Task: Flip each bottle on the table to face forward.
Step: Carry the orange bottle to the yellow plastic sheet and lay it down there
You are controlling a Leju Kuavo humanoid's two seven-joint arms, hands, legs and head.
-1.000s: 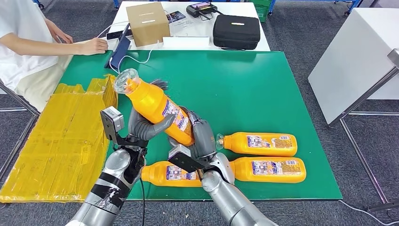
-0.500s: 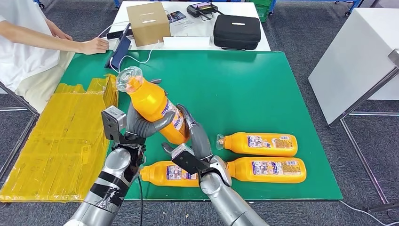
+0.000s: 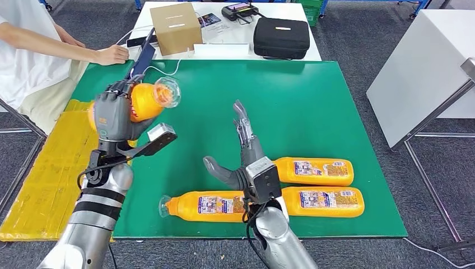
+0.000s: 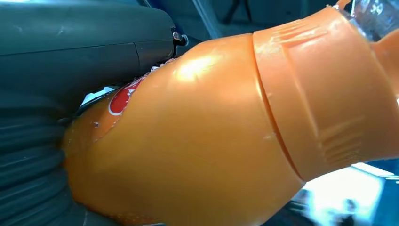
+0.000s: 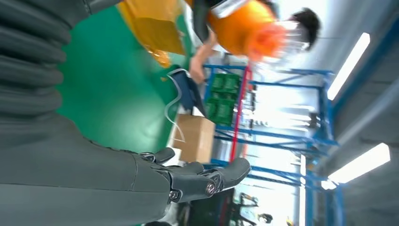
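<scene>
Left hand (image 3: 115,115): gripped the raised bottle (image 3: 147,98) above the green worktop (image 3: 313,112), cap end to the right.
Right hand (image 3: 242,154): spread, held nothing, above three lying bottles (image 3: 313,171).

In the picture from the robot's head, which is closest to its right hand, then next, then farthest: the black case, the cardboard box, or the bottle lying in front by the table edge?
From the right hand:
1. Bottle by the table edge, lying just beside the wrist.
2. Black case, on the white table beyond the green one.
3. Cardboard box, on that white table too, farther left; close to the case's distance.
</scene>
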